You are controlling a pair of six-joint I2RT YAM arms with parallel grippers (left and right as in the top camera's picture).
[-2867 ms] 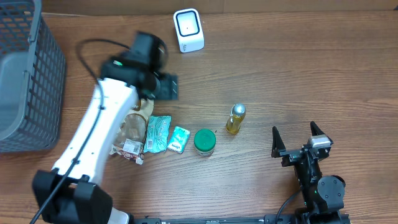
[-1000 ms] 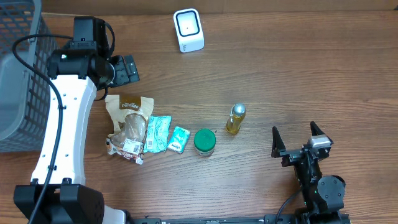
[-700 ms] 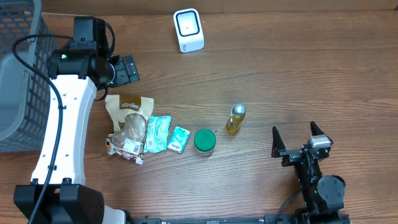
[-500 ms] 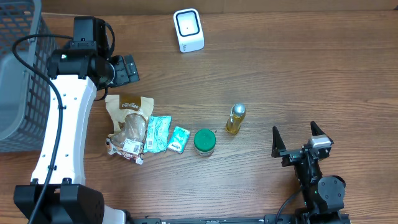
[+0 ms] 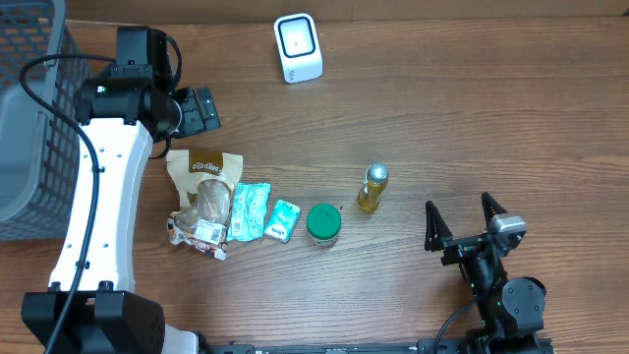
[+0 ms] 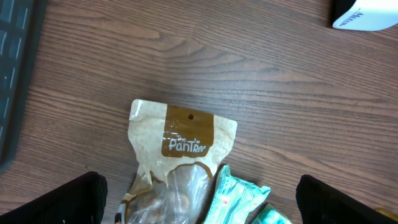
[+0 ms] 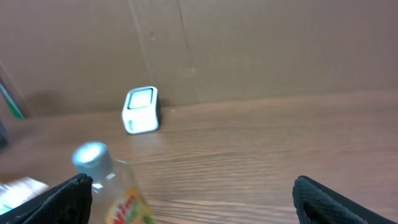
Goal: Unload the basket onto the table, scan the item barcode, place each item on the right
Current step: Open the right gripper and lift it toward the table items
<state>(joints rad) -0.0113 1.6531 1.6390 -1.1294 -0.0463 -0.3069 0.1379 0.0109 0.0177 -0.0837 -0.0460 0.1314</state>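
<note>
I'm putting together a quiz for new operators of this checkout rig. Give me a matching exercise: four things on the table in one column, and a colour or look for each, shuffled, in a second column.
Things:
1. scanner
2. jar
3. bottle
4. basket

Looks:
A. silver cap, yellow contents
B. green lid
C. grey mesh
D. white

Pairs: 1-D, 2-B, 3-A, 4-C
</note>
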